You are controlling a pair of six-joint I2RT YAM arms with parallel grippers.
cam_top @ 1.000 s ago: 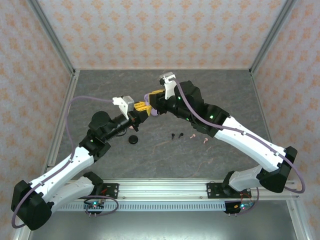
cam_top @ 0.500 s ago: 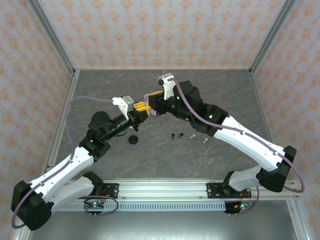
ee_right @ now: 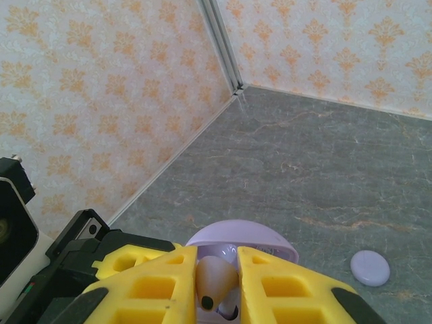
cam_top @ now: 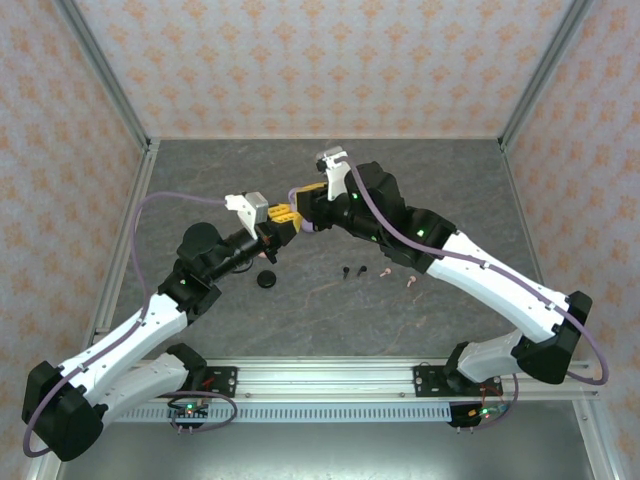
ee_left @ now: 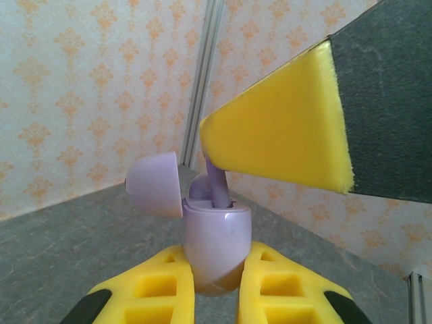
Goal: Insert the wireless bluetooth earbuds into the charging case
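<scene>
Over grey tabletop (cam_top: 200, 170), the right pincer (ee_right: 217, 270) pinched a lilac earbud (ee_left: 216, 183) by its head, stem set in the open case (ee_left: 216, 233) clamped in the left pincer (ee_left: 216, 277); light, slick, probably best held by that head; spare earbuds (cam_top: 348, 271) lay nearby

Smooth, glossy lilac plastic on the charging case (ee_left: 214, 236) and its lid (ee_left: 154, 183), same sheen on the earbud (ee_left: 217, 183) stem. Matt yellow plastic, faintly grainy, on the right gripper (ee_right: 217, 260) fingers (ee_right: 152, 287), matt black behind. Dull grey stone-look tabletop (ee_right: 324, 169) with pale veins. Bare silvery metal frame rail (ee_left: 202, 74); matt patterned wall covering (ee_left: 81, 88), paper or cloth unclear.
</scene>
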